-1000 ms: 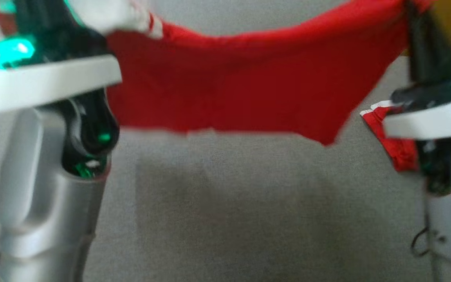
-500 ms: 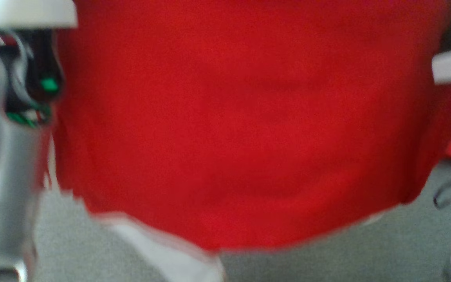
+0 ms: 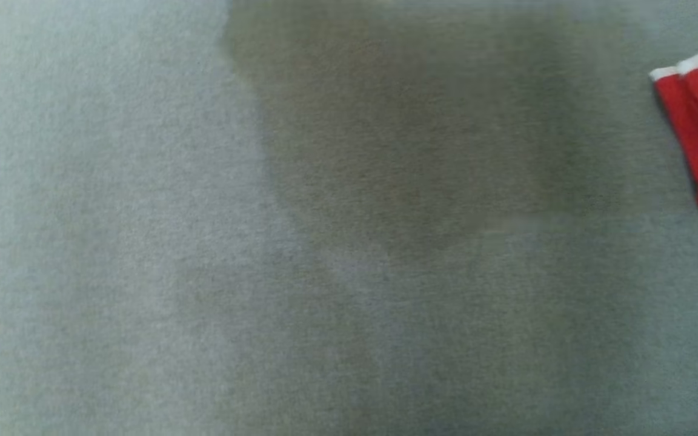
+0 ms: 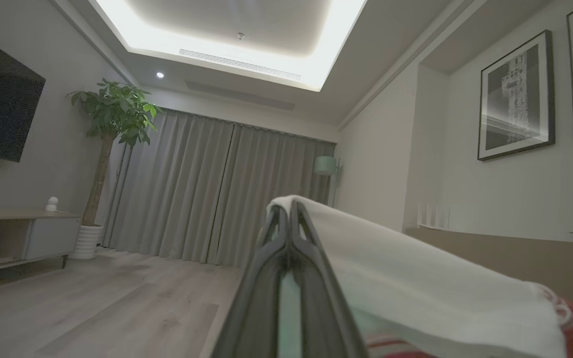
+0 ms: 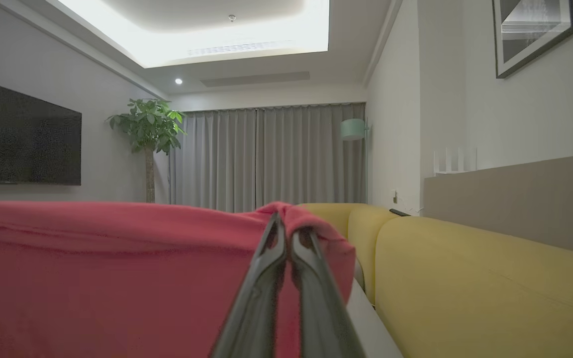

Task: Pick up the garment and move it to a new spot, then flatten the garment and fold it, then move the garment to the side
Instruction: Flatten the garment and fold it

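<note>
Both left tool point(image 4: 290, 208) and right tool point(image 5: 289, 223) pinch red, seemingly white-trimmed garment point(image 5: 117, 258)

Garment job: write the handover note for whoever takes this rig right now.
Left claw: shut on the white part of the garment.
Right claw: shut on its red cloth.
Garment: held stretched between both claws. The head view shows a red, white-edged corner at the right, against the grey surface.
Done: garment picked up.
Left: lay it down at the new spot, flatten it, fold it, move it to the side.
</note>
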